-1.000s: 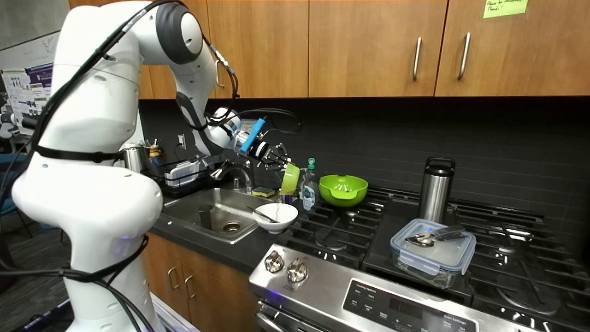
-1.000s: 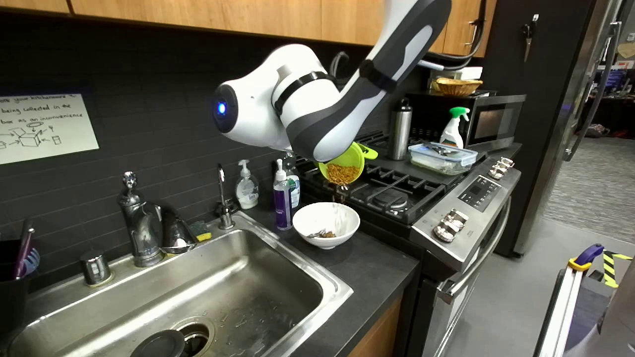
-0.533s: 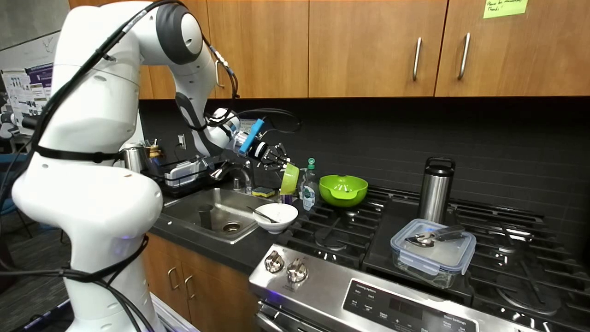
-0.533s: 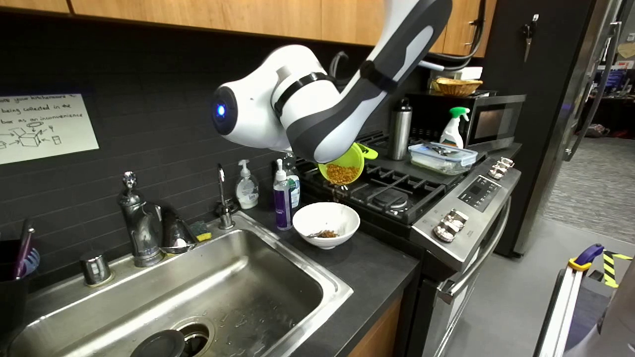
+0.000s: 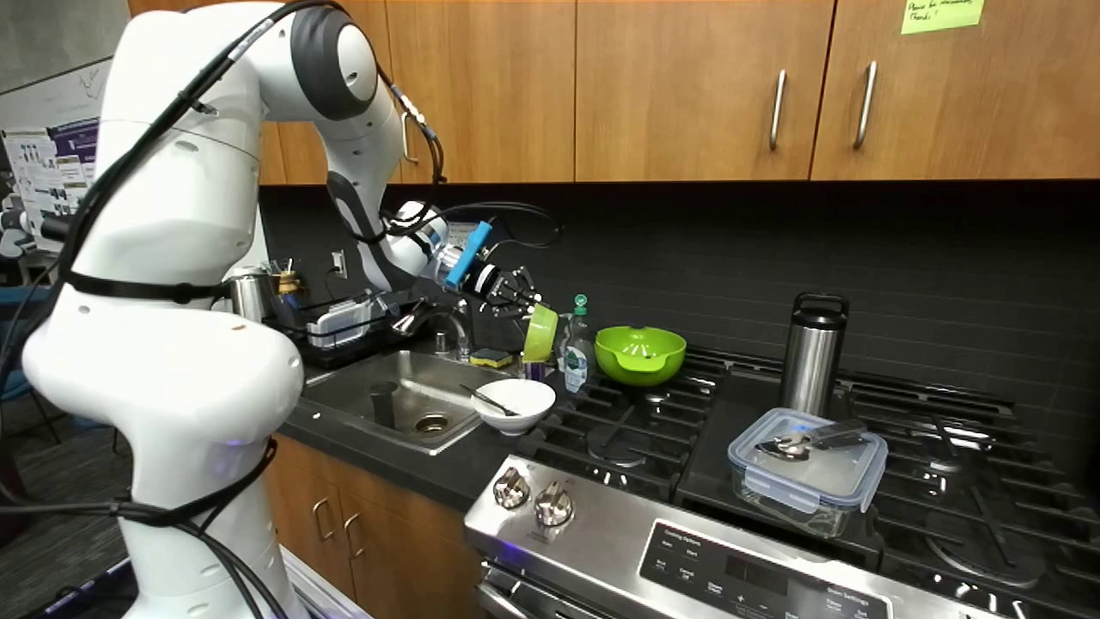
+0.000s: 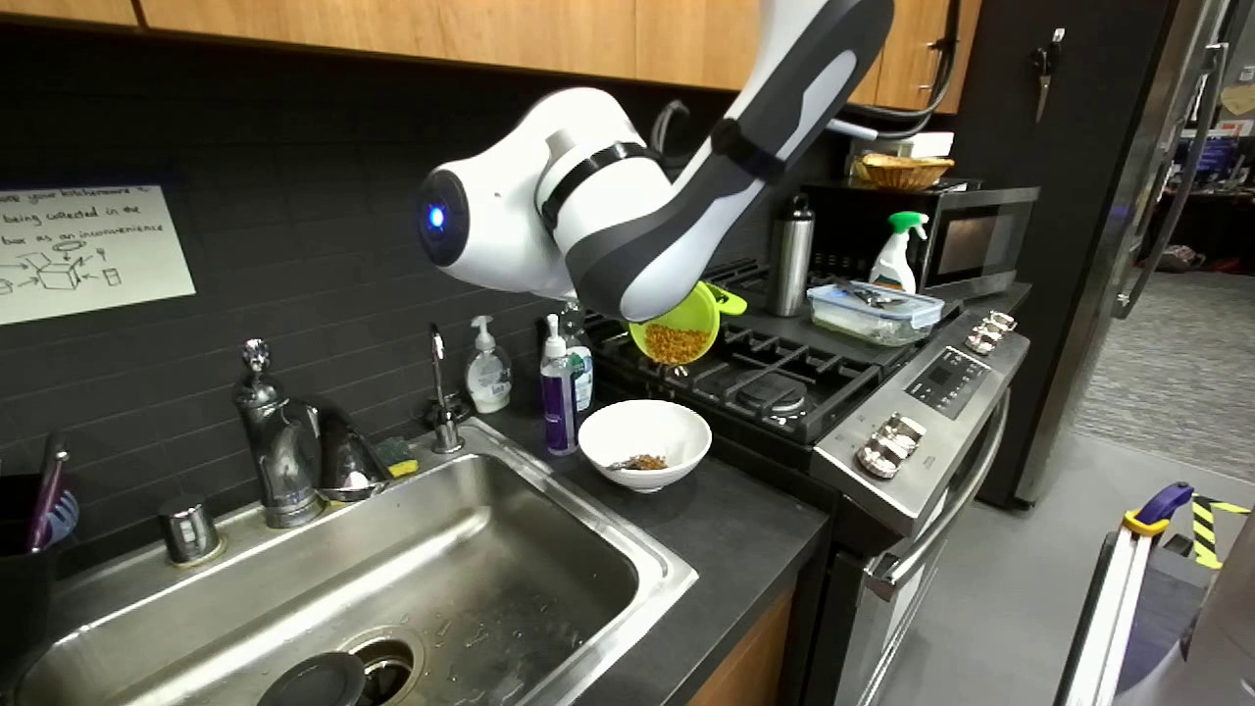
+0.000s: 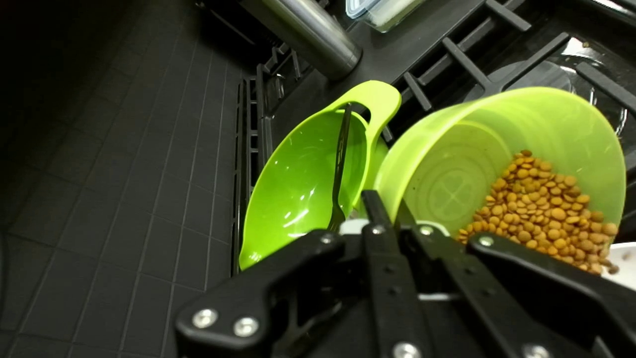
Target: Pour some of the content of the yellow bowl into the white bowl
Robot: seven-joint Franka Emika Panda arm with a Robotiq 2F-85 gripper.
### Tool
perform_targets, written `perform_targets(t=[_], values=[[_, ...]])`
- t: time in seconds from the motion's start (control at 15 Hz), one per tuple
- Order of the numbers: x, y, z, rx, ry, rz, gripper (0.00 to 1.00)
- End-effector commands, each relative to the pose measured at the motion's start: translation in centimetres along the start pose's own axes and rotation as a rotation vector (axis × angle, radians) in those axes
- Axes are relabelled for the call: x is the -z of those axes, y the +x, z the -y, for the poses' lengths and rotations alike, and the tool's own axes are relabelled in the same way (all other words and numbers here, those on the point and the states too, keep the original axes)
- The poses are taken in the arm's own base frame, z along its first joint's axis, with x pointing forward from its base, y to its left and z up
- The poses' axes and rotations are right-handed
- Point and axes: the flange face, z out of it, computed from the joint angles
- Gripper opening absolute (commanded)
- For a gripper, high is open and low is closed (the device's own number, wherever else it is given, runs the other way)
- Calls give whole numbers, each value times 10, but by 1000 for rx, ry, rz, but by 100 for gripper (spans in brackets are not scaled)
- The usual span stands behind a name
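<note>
My gripper [image 7: 390,211] is shut on the rim of the yellow bowl [image 7: 457,134]; one finger stands inside the wall, one outside. In both exterior views the yellow bowl [image 5: 540,334] hangs steeply tilted above the white bowl [image 6: 637,422]. Orange-brown lentils [image 7: 541,214] lie heaped against its lower side, reaching the lip. The white bowl [image 5: 534,395] sits on the counter between sink and stove, with a small pile of lentils [image 6: 645,462] and a utensil inside. Only an edge of it shows at the wrist view's right. The arm hides the gripper in an exterior view.
A larger bright green bowl [image 5: 640,352] holding a dark utensil stands on the stove behind. A dish soap bottle [image 5: 577,354] and a purple bottle [image 6: 559,392] stand close by. Farther along are a steel bottle [image 5: 812,352] and a lidded container [image 5: 808,473]. The sink [image 6: 659,579] adjoins.
Lentils were dropping from the tilted yellow bowl in the earlier frames; the falling stream has thinned to almost nothing. The pile in the white bowl is somewhat larger. The arm has hardly moved.
</note>
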Motion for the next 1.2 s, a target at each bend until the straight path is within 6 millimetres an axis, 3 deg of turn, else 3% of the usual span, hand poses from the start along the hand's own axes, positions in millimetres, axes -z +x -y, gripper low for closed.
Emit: perform_targets(t=[0.0,0.47,1.13], values=[[1,-11,-12,-37,22,10,1],[-6,-22,-34,-120,219,21,1],[-28,-41,-48,-224,524,38,1]])
